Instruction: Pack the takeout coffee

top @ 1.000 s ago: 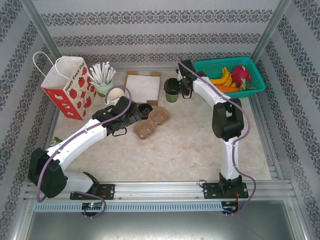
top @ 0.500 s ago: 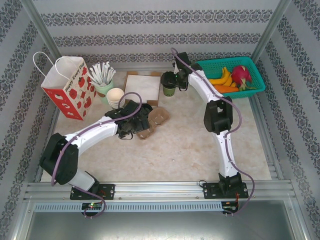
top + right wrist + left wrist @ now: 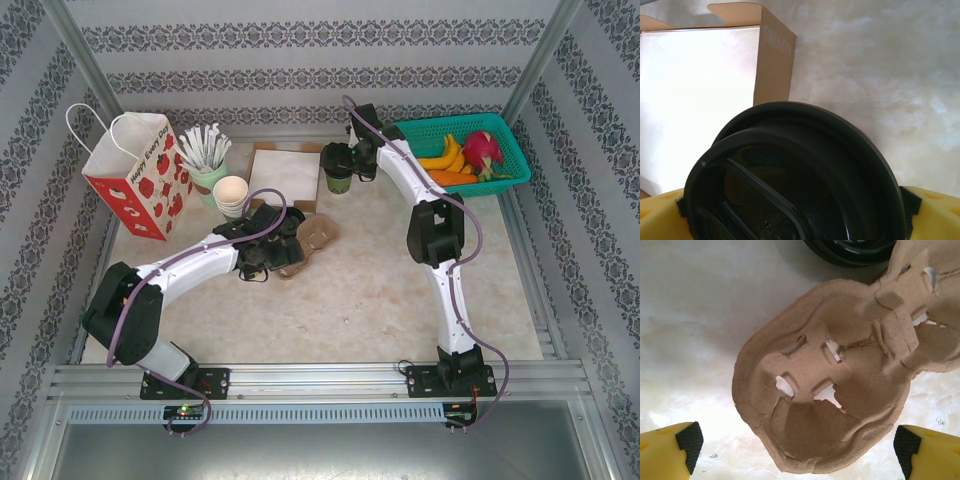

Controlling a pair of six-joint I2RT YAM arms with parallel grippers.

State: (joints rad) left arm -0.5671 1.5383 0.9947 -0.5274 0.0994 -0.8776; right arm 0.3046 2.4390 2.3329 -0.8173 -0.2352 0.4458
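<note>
Right gripper point(image 3: 344, 168) point(image 3: 795, 212) is opening around the takeout coffee point(image 3: 340, 180) point(image 3: 790, 175), yellow fingers point(image 3: 932, 212) on both sides of the black lid. The cup is at the far middle of the table point(image 3: 400, 290), just beside the flat cardboard box point(image 3: 285, 175) point(image 3: 700, 100), with the green fruit basket point(image 3: 500, 130) to its right. Cannot tell if the cup base touches the table. Left gripper point(image 3: 270, 238) point(image 3: 797, 442) is spread wide and holds nothing, its pads point(image 3: 687, 440) either side of the near end of the brown pulp cup carrier point(image 3: 312, 240) point(image 3: 830, 390) lying flat on the table. A black lid point(image 3: 855, 247) lies just beyond the carrier.
</note>
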